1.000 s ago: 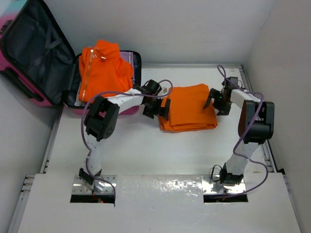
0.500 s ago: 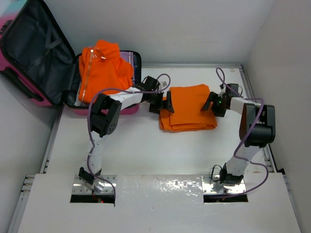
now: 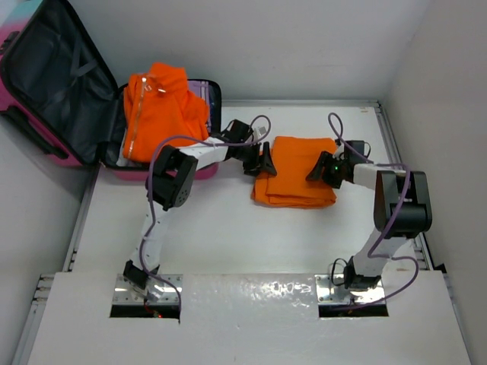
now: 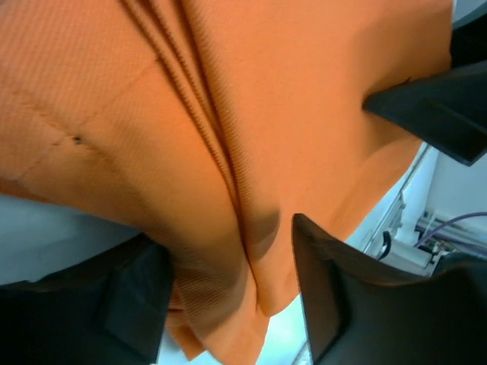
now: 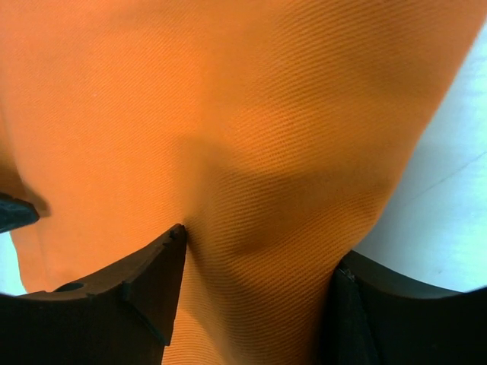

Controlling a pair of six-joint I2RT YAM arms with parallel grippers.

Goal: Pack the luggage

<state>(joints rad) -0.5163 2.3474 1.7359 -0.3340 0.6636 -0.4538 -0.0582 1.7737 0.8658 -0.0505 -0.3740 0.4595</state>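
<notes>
Bright, even light is shining down from above and glaring off the shiny white board [image 3: 251, 293] at the front, while up close a dark shadow is lying on the folded orange cloth [image 5: 228, 91] between the slightly blurry black fingers [image 5: 129, 296].

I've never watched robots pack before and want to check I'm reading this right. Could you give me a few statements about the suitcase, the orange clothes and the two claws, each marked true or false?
1. The luggage lies open. True.
2. An orange garment already rests in it. True.
3. The folded orange cloth is inside the luggage too. False: it lies on the table, beside the luggage.
4. Only one gripper is at that cloth. False: the left gripper is at one edge and the right gripper at the opposite edge.
5. Cloth sits between each gripper's fingers. True.
</notes>
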